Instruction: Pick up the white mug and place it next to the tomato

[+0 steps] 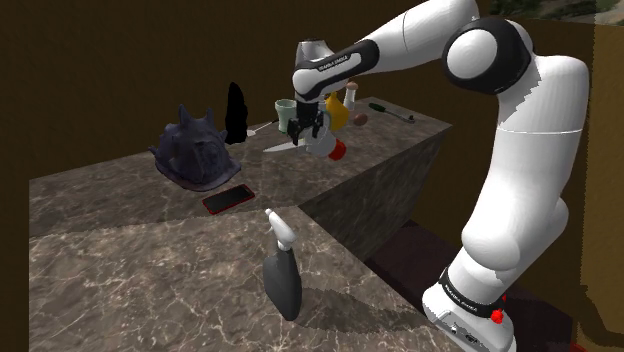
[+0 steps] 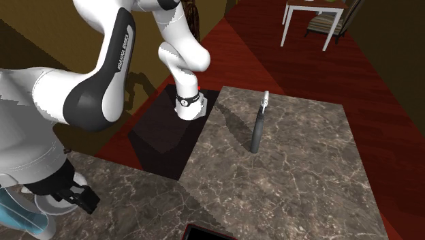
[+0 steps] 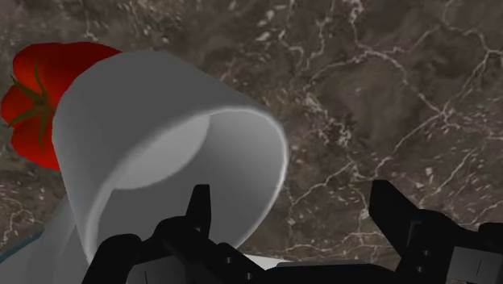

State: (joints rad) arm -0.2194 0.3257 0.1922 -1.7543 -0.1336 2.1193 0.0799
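The white mug (image 3: 161, 121) lies tilted on the dark marble counter, its open mouth turned toward the hand. The red tomato (image 3: 28, 101) sits right behind it, partly hidden by the mug's wall. My gripper (image 3: 293, 198) is open. One finger (image 3: 200, 206) stands in front of the mug's mouth and the other stands well clear on the far side of the rim, neither clasping the wall. In the shoulder view the gripper (image 1: 307, 138) hangs low over the counter, with the mug (image 1: 322, 143) and the tomato (image 1: 339, 152) beside it.
A pale green cup (image 1: 285, 110), a yellow item (image 1: 336, 113), a knife (image 1: 277, 146) and a screwdriver (image 1: 390, 109) crowd the counter's far end. A dark helmet-like object (image 1: 193, 152), a red phone (image 1: 228, 200) and a spray bottle (image 1: 282, 268) lie nearer.
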